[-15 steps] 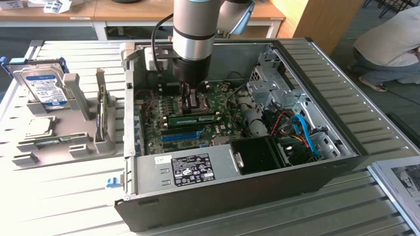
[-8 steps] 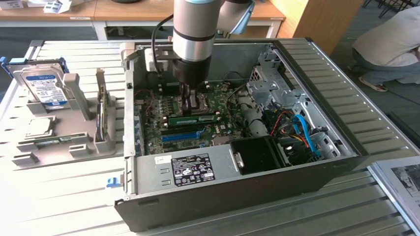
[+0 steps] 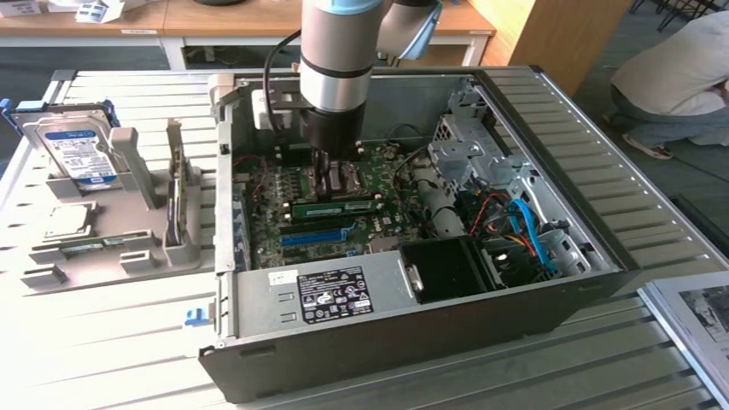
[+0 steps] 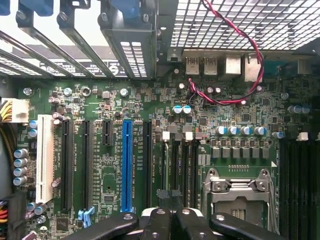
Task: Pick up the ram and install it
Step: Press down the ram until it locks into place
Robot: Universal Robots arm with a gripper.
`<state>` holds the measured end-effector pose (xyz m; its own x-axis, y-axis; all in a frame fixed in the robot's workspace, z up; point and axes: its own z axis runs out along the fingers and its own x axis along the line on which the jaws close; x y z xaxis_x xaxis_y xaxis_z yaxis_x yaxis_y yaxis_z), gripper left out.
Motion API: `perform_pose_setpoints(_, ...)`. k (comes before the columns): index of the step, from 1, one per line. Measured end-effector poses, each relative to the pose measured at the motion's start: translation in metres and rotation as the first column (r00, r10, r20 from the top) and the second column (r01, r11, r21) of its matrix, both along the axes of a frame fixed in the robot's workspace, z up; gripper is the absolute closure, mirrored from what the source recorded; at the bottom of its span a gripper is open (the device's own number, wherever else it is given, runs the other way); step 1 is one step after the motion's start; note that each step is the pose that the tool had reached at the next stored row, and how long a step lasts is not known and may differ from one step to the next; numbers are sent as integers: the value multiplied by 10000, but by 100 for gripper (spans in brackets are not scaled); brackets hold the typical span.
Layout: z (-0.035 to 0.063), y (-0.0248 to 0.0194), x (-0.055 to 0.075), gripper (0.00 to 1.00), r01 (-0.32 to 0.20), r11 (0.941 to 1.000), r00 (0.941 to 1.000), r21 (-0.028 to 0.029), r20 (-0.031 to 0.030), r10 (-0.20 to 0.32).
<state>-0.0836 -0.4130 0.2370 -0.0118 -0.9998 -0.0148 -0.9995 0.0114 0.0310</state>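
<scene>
The ram (image 3: 334,207) stands on its long edge in a slot inside the open computer case (image 3: 569,282), on the motherboard (image 3: 299,224) just below the gripper (image 3: 330,175) and above the blue slot (image 3: 313,237) in the exterior view. It looks to be a thin, light, stiff stick of green board with a white label. It would likely snap or chip if bent, and the contact edge is best left untouched. The sound hold, as a judgement, is across the two long faces near the middle, so it hangs level and does not twist.

The gripper hangs low over the board with its fingers (image 4: 170,200) together and nothing between them. The wrist view looks onto the blue slot (image 4: 127,165), a white slot (image 4: 45,157), the CPU socket (image 4: 235,192) and a red-and-black wire (image 4: 235,75).

Room is tight. The case walls, the drive cage (image 3: 473,145), blue cables (image 3: 530,226) and the power supply (image 3: 330,295) ring the board. Outside, at the exterior view's left, a grey holder (image 3: 102,248) carries a hard drive (image 3: 78,149) and a card (image 3: 174,184). A person (image 3: 678,77) crouches at the far right, well apart.
</scene>
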Motion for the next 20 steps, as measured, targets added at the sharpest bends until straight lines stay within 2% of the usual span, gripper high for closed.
perform_pose_setpoints(20, -57, 0, -3, 90, 0, 10000, 10000, 2, 1, 0)
